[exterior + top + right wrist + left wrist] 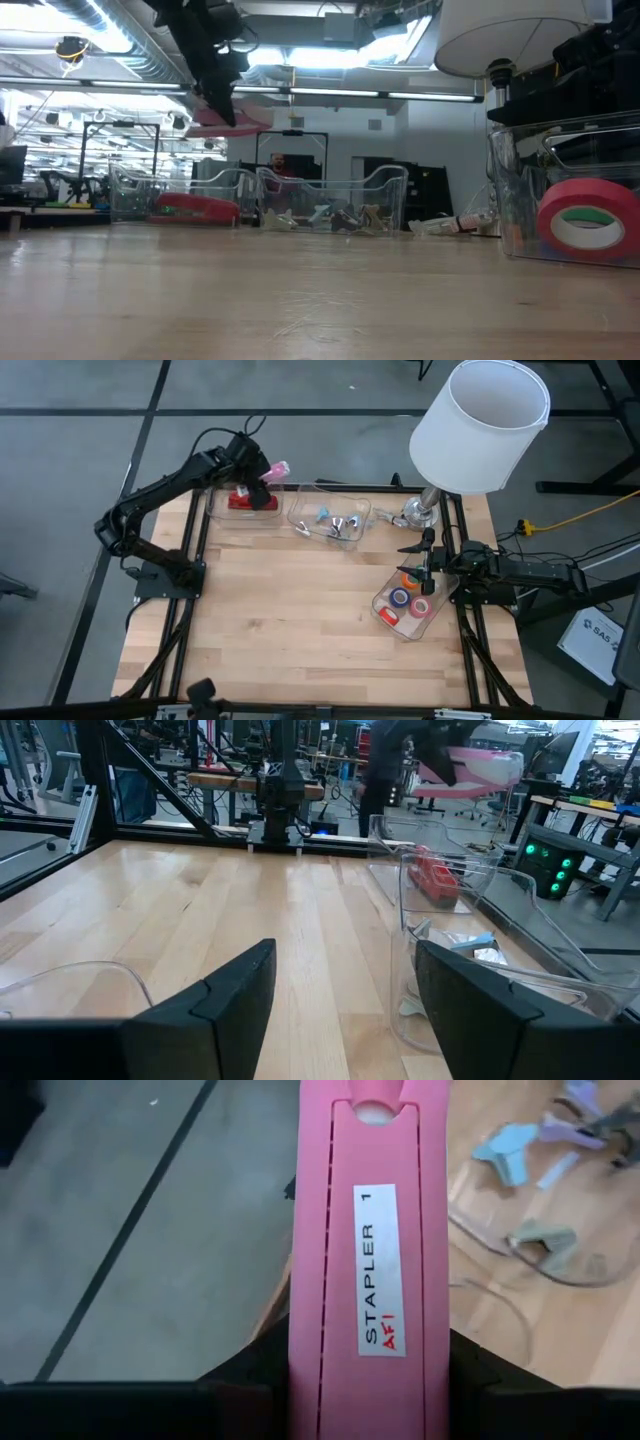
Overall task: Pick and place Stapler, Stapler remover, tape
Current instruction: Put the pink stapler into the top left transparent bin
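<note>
The worktop (pixel 300 610) is carrying three clear bins, the lamp shade (pixel 480 425) hiding part of its far corner. The left claw (pixel 262 472) is clamping a pink stapler (pixel 365 1270) (label reading "STAPLER 1 AF1") above the bin holding a red stapler (pixel 250 502). The right claw (pixel 340 1005) is hanging spread apart, holding nothing, over the tape (pixel 408 598) bin. The stapler removers (pixel 335 525) are lying blurred in the middle bin.

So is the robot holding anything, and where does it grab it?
Yes. The left hand holds the pink stapler around its middle, fingers on both its long sides, up in the air. The right hand is open and holds nothing.
</note>
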### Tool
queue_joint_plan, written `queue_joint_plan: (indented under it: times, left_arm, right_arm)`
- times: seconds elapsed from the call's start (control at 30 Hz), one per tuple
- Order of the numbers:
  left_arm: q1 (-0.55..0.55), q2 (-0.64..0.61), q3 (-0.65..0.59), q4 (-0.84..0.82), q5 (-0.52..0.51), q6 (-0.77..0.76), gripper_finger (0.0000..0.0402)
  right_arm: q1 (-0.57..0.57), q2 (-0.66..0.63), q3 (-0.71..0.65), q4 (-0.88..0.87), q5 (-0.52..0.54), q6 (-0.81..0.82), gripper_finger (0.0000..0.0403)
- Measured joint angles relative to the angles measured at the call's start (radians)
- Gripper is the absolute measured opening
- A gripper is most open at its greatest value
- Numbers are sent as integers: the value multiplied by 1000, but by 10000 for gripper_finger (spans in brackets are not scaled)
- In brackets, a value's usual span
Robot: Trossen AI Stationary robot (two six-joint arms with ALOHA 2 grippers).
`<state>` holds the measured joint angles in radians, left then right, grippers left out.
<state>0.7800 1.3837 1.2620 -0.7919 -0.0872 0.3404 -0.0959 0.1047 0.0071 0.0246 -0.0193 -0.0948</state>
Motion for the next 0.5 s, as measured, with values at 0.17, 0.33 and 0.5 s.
queue_joint_plan:
  times: [0.17,0.33,0.5]
  left_arm:
    - [29,-40,-116,98,3,-5,133]
    - [64,-88,-223,194,11,-6,133]
    - [79,-105,-293,244,47,-30,133]
  right_arm:
    - [0,0,0,0,0,0,239]
    - [0,0,0,0,0,0,239]
    - [0,0,0,0,0,0,239]
